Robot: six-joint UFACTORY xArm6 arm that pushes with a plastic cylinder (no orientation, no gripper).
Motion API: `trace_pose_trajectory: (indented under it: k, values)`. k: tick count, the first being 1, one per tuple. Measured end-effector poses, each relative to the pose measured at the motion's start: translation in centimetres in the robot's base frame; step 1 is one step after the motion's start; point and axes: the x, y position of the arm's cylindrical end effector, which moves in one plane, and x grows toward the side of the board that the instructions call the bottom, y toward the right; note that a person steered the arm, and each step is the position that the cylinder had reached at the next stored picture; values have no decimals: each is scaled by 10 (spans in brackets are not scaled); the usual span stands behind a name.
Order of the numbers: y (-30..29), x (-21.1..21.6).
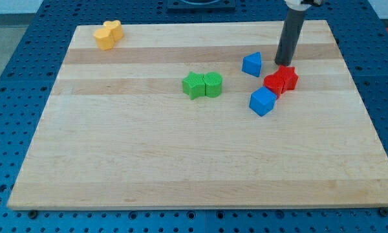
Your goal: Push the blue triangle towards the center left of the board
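Observation:
The blue triangle (252, 64) lies on the wooden board (181, 155) in the upper right part. My tip (283, 63) stands just to the triangle's right, a small gap apart, and right behind the red star (286, 77). A red block (273, 85) touches the star's left side. A blue cube (262, 101) sits just below the red blocks.
A green star (194, 85) and a green rounded block (213, 85) sit side by side near the board's upper middle. Two yellow blocks (108, 33) touch each other in the upper left corner. The board's right edge runs near the red blocks.

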Motion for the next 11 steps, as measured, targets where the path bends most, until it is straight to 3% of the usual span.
trace_pose_trajectory:
  k: [3, 11]
  values:
    - [-37, 7]
    - [-227, 4]
